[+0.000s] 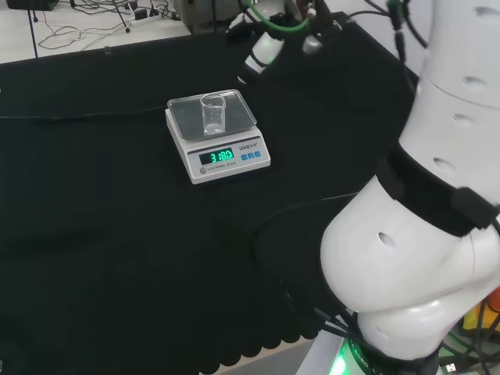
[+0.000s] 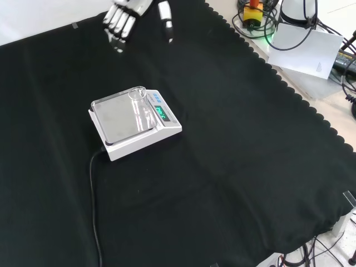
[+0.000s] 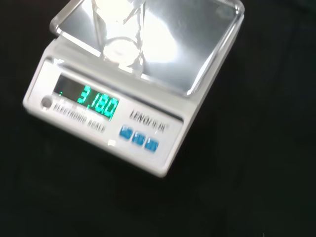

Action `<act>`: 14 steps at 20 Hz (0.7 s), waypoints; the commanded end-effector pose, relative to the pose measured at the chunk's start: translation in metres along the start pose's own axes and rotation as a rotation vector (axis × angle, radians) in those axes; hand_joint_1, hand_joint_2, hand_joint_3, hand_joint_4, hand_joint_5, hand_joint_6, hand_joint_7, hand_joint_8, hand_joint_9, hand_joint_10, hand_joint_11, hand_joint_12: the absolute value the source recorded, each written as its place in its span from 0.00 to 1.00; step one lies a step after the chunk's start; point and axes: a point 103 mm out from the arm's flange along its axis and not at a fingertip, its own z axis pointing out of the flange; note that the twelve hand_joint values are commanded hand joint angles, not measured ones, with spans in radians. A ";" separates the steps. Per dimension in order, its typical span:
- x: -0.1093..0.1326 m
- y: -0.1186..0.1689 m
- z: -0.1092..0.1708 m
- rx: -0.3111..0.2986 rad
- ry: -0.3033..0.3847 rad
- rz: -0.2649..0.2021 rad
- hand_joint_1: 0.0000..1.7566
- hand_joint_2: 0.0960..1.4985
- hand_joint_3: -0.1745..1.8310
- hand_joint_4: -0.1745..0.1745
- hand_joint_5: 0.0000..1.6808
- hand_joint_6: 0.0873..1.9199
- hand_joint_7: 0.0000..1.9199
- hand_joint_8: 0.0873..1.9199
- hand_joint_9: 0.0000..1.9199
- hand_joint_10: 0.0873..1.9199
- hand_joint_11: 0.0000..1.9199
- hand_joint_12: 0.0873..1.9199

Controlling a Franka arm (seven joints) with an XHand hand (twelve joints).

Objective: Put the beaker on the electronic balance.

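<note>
Beaker (image 1: 213,115) upright on balance (image 1: 223,160) pan, display side. Hand (image 2: 123,18) well apart from balance, fingers relaxed, holding nothing.

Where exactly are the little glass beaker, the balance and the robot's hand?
beaker (image 1: 213,114), head view, on its clear wall.
balance (image 2: 167,132), front view, on its white front casing.
hand (image 2: 119,19), front view, on its fingers, hanging away from the balance.

Head view from behind the arm, front view opposite looking down, wrist view close above; all sharing the electronic balance (image 1: 217,137) (image 2: 135,123) (image 3: 133,84).
</note>
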 end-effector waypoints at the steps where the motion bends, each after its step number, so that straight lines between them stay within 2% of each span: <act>1: 0.013 -0.068 0.018 -0.009 -0.036 0.012 0.26 0.49 0.12 0.42 0.24 0.03 0.07 0.31 0.08 0.44 0.00 0.72; 14: 0.001 -0.092 0.032 -0.022 0.042 0.044 0.26 0.50 0.12 0.41 0.25 0.03 0.09 0.32 0.10 0.44 0.00 0.73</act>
